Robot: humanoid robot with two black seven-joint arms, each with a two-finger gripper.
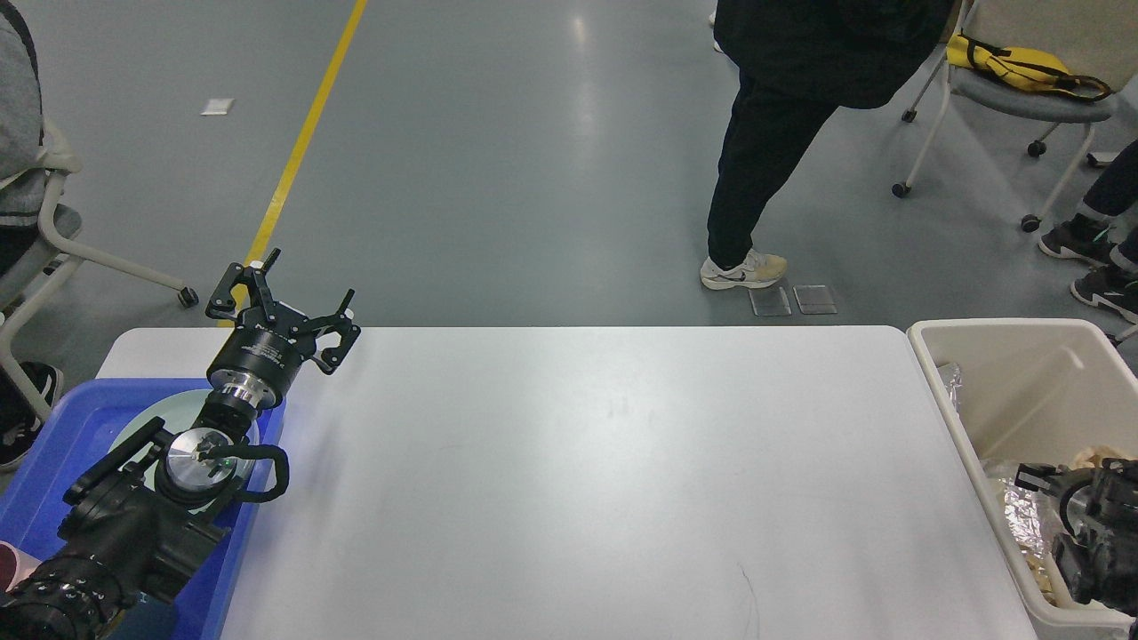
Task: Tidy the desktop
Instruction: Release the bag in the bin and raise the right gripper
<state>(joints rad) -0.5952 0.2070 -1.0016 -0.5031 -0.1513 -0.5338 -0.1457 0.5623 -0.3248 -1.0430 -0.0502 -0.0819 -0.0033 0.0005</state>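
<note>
The white desktop (578,480) fills the middle of the head view and nothing lies on it. My left gripper (283,307) is open and empty, held above the desktop's far left corner, next to the blue tray (49,444). My right gripper (1038,478) is low inside the cream bin (1005,331) at the right. It looks dark and partly cut off, so its fingers cannot be told apart. A bit of crumpled brown paper (1099,457) shows just behind it in the bin.
The blue tray holds a pale green plate (133,428) under my left arm. Crumpled foil (1022,517) lies in the bin. A person (765,133) stands on the floor beyond the table's far edge. Wheeled chairs stand at the far right (1022,98) and left (53,240).
</note>
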